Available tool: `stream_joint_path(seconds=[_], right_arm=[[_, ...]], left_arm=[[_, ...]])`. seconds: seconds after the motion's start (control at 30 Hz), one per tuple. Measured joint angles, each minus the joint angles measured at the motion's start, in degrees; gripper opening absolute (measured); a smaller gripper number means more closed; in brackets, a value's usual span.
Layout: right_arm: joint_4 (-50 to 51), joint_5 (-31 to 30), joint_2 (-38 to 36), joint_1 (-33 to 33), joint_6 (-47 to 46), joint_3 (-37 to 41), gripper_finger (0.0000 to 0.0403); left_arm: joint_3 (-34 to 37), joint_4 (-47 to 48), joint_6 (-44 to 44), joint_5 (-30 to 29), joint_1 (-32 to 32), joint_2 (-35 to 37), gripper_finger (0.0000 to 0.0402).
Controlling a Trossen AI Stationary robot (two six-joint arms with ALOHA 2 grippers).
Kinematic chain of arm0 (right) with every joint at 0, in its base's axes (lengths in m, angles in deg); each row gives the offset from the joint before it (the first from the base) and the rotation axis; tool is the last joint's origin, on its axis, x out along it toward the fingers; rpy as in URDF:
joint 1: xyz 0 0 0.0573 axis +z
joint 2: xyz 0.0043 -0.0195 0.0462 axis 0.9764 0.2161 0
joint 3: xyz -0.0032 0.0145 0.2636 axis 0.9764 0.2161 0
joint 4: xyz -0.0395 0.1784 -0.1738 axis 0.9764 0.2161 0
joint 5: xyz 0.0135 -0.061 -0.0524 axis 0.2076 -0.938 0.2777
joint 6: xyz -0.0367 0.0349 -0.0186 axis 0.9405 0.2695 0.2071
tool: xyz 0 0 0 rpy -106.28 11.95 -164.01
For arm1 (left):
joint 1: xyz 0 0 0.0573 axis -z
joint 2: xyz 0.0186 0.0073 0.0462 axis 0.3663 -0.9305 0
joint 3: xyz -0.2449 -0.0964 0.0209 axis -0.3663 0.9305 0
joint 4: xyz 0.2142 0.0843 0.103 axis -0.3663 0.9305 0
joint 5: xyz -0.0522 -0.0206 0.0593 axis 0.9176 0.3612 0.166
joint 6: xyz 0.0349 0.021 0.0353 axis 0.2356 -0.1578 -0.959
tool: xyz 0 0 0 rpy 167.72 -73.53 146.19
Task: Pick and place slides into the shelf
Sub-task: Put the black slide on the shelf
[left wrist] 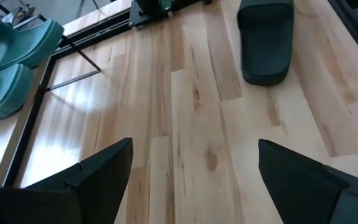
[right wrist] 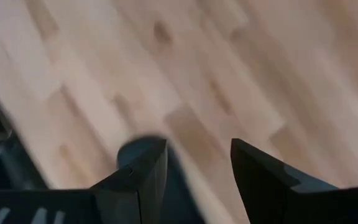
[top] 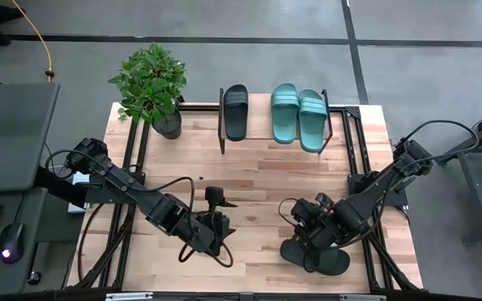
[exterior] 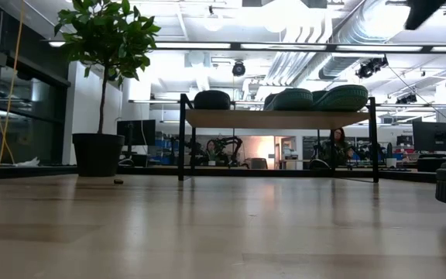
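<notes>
From above, the wooden table (top: 249, 180) carries the shelf (top: 259, 125) at its far edge, with one black slide (top: 235, 111) and two teal slides (top: 299, 117) on top. The right gripper (top: 310, 248) sits over the fourth slide (top: 318, 257) near the front right corner; the left gripper (top: 217, 234) hovers front-center.

Left wrist: fingers (left wrist: 98, 171) spread wide.

Right wrist: fingers (right wrist: 138, 171) apart, the black slide below, partly behind the left finger.

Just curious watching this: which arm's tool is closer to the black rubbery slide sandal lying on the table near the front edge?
The right tool hangs right over that black rubbery slide sandal. The left tool is off to its side, across bare tabletop.
</notes>
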Motion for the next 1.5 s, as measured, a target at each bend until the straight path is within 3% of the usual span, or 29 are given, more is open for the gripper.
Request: stream_joint_path(seconds=[0.23, 0.43, 0.77, 1.07, 1.5], right_arm=[[0.4, 13.5, 0.0, -0.8, -3.6, -0.2, 0.0167], [-3.4, 13.3, 0.0, -0.8, -0.3, -0.2, 0.0167], [-14.7, 7.0, 0.0, -0.5, 7.9, -0.3, 0.0167], [-18.9, 4.4, 0.3, -2.1, -6.0, -0.4, 0.0167], [-7.1, 11.1, 3.9, -1.8, -21.8, -0.6, 0.0167]], left_arm=[[0.0, 0.2, 0.2, 0.0, -0.2, 0.0, 0.0326], [0.0, 0.3, 0.2, 0.0, -0.2, 0.0, 0.0326], [0.0, 1.8, 0.2, -0.1, -0.2, 0.0, 0.0326], [0.0, 3.1, 0.2, -0.2, -0.2, 0.0, 0.0326], [0.0, 6.4, 1.6, -2.2, -0.2, 0.0, 0.0326]])
